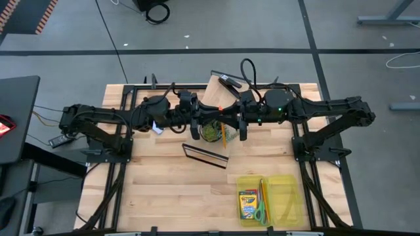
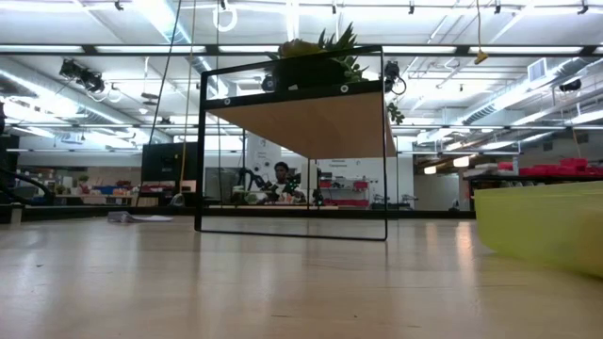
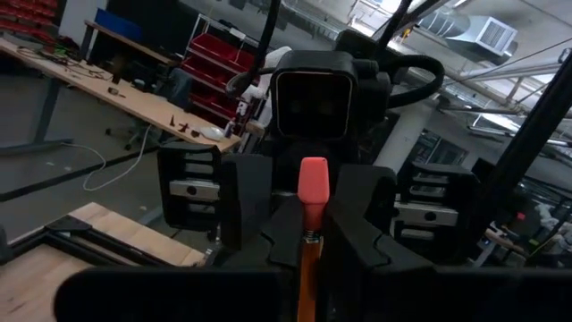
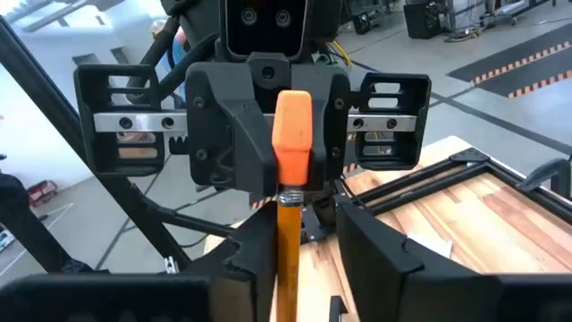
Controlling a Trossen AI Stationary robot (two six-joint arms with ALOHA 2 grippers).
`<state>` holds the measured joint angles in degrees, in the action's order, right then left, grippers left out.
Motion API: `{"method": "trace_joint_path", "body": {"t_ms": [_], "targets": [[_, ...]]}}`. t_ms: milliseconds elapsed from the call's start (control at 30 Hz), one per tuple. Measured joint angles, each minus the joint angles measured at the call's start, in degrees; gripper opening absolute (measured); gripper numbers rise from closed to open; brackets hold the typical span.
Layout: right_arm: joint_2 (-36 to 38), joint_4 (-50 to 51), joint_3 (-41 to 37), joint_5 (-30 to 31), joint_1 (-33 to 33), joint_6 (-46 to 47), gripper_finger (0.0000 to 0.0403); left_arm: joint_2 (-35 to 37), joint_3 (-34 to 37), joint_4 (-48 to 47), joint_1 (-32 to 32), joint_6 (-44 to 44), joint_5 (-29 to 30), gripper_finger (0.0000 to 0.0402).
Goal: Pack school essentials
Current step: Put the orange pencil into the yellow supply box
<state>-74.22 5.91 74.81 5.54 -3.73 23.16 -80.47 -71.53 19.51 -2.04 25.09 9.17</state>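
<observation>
An orange pencil (image 4: pixel 287 241) with an orange eraser (image 4: pixel 292 134) stands nearly upright in mid-air over the table's middle, eraser up. My two grippers meet at it, level, from opposite sides. My left gripper (image 1: pixel 215 122) is shut on it. My right gripper (image 4: pixel 308 259) is open, one finger on each side of the shaft, with a gap showing beside the pencil. A crayon box (image 1: pixel 247 204) and green-handled scissors (image 1: pixel 261 211) lie in a yellow bin (image 1: pixel 289 196) at the near right. My left gripper pinches the pencil's upper shaft (image 4: pixel 288 204), just below the eraser's metal band, between its two fingers. The fingers come level from the table's left and lie across the pencil. The pencil is a little tilted and clear of the table.
Under the grippers stands a spiky green plant (image 1: pixel 210 131) by a black frame stand (image 1: pixel 205 155) with a tilted wooden board (image 2: pixel 311 122). A black clip-like object (image 1: pixel 230 82) lies at the far edge. A small pale thing (image 1: pixel 156 128) shows under the left arm.
</observation>
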Motion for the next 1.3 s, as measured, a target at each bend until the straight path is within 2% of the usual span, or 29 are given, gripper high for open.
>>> {"method": "trace_joint_path", "body": {"t_ms": [300,433,767,1067,1300], "targets": [[0.0,-0.1,0.0,0.0,0.0,-0.5,0.006,0.0,0.0,-0.1,0.0,-0.3,0.0,0.0034],[0.0,-0.1,0.0,0.0,0.0,-0.5,0.0039,0.0,0.0,-0.1,0.0,-1.7,0.1,0.0048],[0.0,0.1,0.0,0.4,0.0,-0.4,0.004,0.1,0.0,-0.1,0.0,-5.1,0.0,0.0107],[3.3,2.2,0.1,0.5,-0.1,1.5,0.0041,0.5,0.0,-0.1,0.0,-8.5,1.6,0.0185],[5.5,4.4,0.1,0.5,-2.0,2.2,0.0041,0.5,0.0,-1.0,-0.1,-9.8,1.6,0.0202]]}}
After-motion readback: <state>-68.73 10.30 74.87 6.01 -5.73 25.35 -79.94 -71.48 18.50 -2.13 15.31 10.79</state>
